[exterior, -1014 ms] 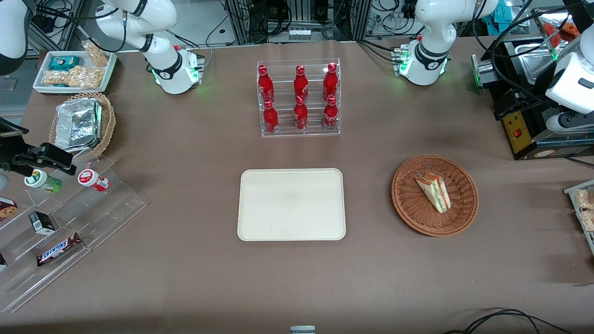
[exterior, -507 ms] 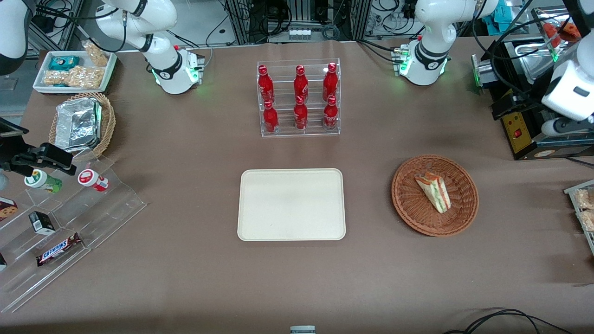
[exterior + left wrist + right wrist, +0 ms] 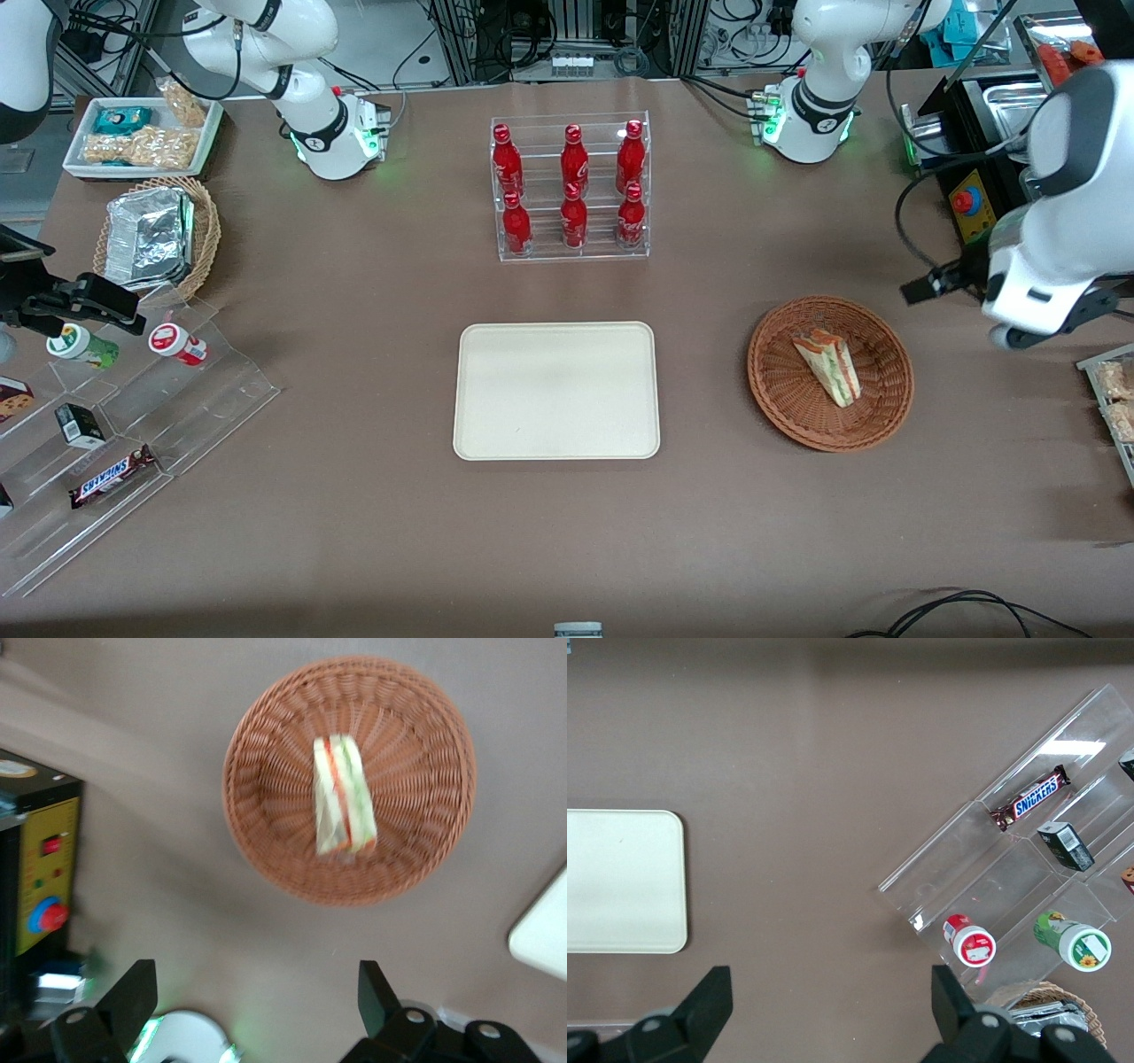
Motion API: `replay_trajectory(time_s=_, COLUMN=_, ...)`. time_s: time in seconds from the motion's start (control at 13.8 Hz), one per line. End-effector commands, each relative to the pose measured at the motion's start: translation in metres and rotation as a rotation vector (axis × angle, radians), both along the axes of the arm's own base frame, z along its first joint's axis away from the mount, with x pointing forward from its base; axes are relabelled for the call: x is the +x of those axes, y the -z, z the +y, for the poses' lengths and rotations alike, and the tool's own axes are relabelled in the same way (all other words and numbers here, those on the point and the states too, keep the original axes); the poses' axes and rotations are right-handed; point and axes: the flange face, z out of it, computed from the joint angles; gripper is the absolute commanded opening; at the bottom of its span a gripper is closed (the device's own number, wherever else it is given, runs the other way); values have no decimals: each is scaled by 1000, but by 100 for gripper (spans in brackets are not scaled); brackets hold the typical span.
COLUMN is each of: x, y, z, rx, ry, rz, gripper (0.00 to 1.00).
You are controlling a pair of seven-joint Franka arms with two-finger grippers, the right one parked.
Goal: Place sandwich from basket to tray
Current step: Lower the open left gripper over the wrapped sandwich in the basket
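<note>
Landmark: the basket (image 3: pixel 830 373), on the table (image 3: pixel 354 532) toward the working arm's end.
Sandwich: the sandwich (image 3: pixel 828 366) lies on its side in the basket's middle, wrapped, not yet lifted.
Tool: the tool (image 3: pixel 257 997) hangs above the table just outside the basket's rim, fingers spread wide and holding nothing; likely held high to clear the rim before descending.
Tray: the tray (image 3: pixel 556 390) sits near the basket toward the parked arm's end, its surface bare to receive the sandwich.

Only one text reads clearly — "SNICKERS" on the chocolate bar (image 3: pixel 1029 797).
</note>
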Motion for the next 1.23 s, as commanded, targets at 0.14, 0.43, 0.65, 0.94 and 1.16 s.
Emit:
replay_trajectory(time_s=0.14, x=1, y=49, z=-8, rx=17, ry=-108, rz=-85, gripper=100)
replay_trajectory(time_s=0.43, x=6, y=107, z=-10, rx=-1, ry=-140, rz=-155, gripper=100)
replay_trajectory(time_s=0.65, x=15, y=141, z=-12, rx=-7, ry=-191, rz=-159, gripper=100)
replay_trajectory(time_s=0.94, x=25, y=174, z=-11, rx=-25, ry=-207, rz=-181, gripper=100)
replay_trajectory(time_s=1.16, x=25, y=182, z=-13, rx=-21, ry=-242, rz=-171, gripper=100)
